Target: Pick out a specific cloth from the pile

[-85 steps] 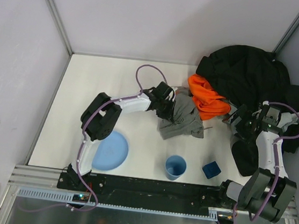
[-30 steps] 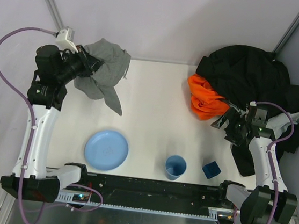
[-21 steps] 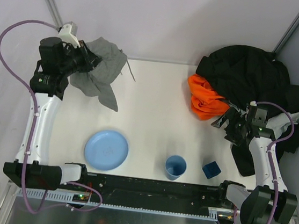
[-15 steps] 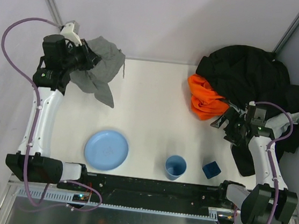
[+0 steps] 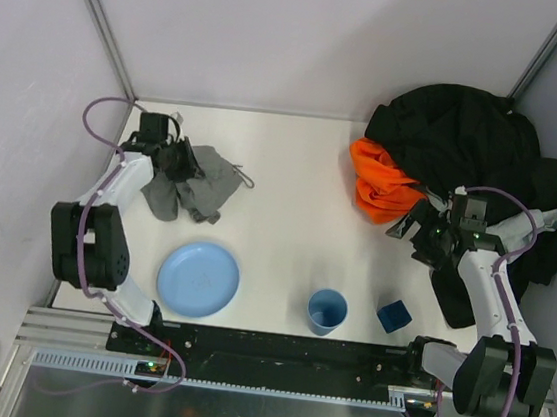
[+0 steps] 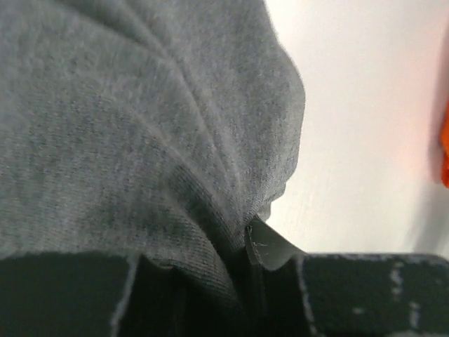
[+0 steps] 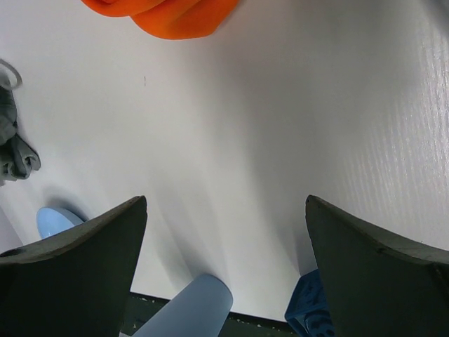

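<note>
The grey cloth lies crumpled on the table at the left, above the blue plate, with a thin cord trailing to its right. My left gripper is low at its left edge. In the left wrist view the cloth fills much of the frame and a fold of it is pinched between my shut jaws. The pile, a big black jacket with the orange cloth, sits at the back right. My right gripper is open and empty over bare table beside the pile.
A blue plate, a blue cup and a small dark blue block stand along the near edge. The cup and block show below my right fingers. Walls close the back and both sides.
My left arm has come down from high at the back left, carrying the grey cloth; the cloth now rests on the table. My right arm has barely moved.
</note>
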Motion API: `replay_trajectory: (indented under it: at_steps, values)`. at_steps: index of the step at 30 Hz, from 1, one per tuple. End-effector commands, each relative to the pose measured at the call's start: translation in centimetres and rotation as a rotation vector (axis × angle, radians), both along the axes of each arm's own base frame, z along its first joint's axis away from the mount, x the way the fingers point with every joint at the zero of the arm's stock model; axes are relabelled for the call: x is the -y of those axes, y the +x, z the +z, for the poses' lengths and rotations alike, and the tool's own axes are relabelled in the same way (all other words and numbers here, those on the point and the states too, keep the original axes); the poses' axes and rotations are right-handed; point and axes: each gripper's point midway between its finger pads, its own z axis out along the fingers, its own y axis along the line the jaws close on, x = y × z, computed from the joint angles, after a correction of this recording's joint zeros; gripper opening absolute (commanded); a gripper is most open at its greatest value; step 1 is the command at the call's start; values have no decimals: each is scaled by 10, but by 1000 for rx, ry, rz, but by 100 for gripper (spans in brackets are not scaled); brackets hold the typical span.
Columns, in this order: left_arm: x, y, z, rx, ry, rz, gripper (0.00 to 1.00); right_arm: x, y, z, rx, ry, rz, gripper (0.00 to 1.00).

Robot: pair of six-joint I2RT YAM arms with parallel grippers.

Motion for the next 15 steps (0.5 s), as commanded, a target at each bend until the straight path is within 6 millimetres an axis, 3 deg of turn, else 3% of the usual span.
replay_trajectory:
  at_steps: [1, 4, 8, 10, 15]
  values:
    - [-5, 18, -22, -6, -29, 73, 1, -1, 3, -1, 11, -11, -6, 100]
    - [-3, 15, -49, -84, -56, 93, 1, -5, 1, -3, 11, -5, 0, 99]
    - [-1, 11, -61, -127, -78, 115, 10, -6, -3, -6, 6, -5, 5, 99]
    - [0, 9, -58, -119, -79, 115, 25, -7, -4, -7, 4, -5, 5, 99]
    - [-1, -3, -39, -73, -71, 113, 78, -8, -7, -8, 3, -7, 7, 99]
